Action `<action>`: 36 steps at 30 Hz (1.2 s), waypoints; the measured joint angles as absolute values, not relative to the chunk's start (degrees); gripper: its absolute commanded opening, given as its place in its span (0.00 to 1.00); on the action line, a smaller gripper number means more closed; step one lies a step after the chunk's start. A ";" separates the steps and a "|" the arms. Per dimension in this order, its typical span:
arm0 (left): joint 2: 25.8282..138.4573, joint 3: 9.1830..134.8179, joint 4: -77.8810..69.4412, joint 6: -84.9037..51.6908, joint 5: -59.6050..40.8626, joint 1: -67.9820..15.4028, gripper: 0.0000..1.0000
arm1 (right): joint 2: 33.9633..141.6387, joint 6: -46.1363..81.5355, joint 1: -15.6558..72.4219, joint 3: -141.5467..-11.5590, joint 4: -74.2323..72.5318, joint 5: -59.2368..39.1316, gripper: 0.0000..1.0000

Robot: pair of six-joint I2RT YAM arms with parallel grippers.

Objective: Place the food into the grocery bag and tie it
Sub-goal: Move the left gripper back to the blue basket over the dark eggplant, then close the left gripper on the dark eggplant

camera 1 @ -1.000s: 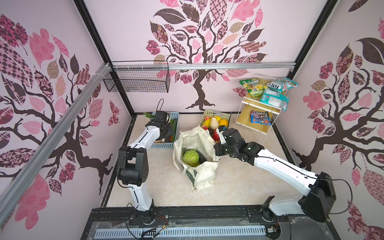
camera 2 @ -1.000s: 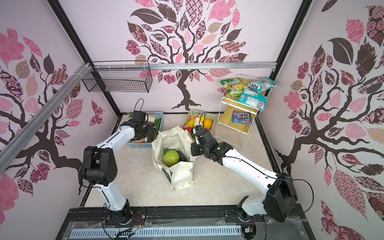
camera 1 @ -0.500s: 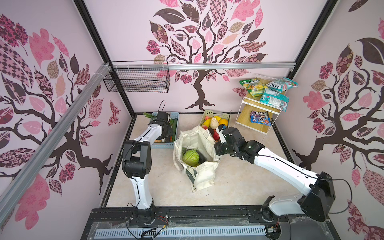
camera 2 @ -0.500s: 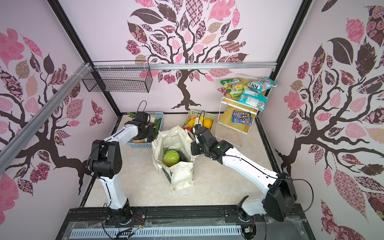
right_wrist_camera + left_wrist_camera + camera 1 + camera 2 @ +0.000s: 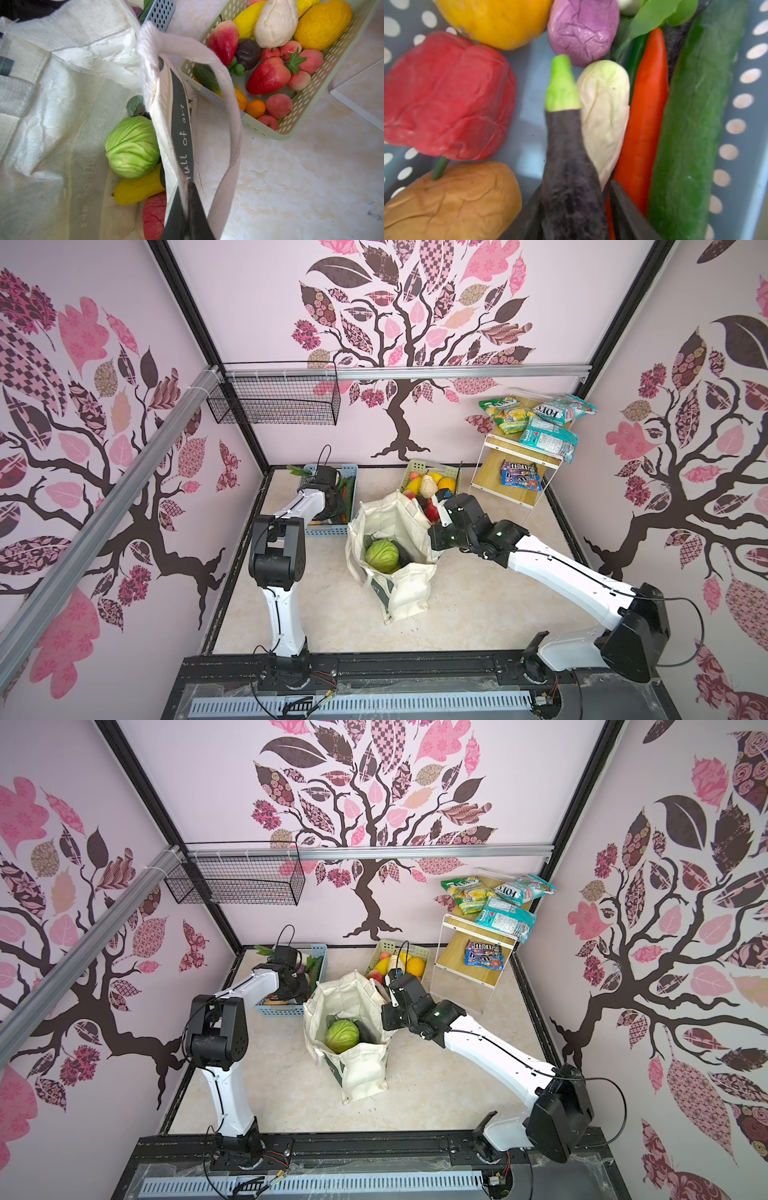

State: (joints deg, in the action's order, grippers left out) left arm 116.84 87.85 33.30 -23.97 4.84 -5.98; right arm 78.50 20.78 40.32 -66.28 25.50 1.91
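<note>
Left gripper (image 5: 575, 186): down in the blue basket (image 5: 326, 529), dark fingers on either side of the eggplant (image 5: 566, 155). Gripping or only flanking it, I cannot tell.

Eggplant: long axis in line with the fingers, green cap pointing away from the gripper toward a purple vegetable (image 5: 583, 31). It lies against a pale cabbage (image 5: 606, 116), with the red pepper (image 5: 446, 99) apart on its other side.

Right gripper (image 5: 185, 187): pinched tight on the rim of the grocery bag (image 5: 409, 593), beside its handle loop (image 5: 228, 104).

Grocery bag: stands on the floor between the blue basket and the pale-green basket (image 5: 415, 466), mouth open upward.

Inside: green cabbage (image 5: 381, 556), yellow banana (image 5: 139, 189), a red fruit (image 5: 154, 214).
</note>
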 measured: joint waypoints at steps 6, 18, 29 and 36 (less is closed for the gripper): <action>114.15 87.72 33.17 -24.16 4.97 -5.87 0.46 | 78.50 20.82 40.32 -66.28 25.47 1.89 0.00; 108.12 87.72 33.17 -24.32 5.19 -5.65 0.51 | 78.35 21.21 40.32 -65.95 24.95 1.28 0.00; 114.24 87.72 33.26 -25.30 5.06 -5.65 0.47 | 78.35 21.21 40.32 -65.93 24.75 1.21 0.00; 115.37 87.72 33.17 -25.50 5.04 -5.65 0.38 | 78.35 21.21 40.32 -65.93 24.62 1.02 0.00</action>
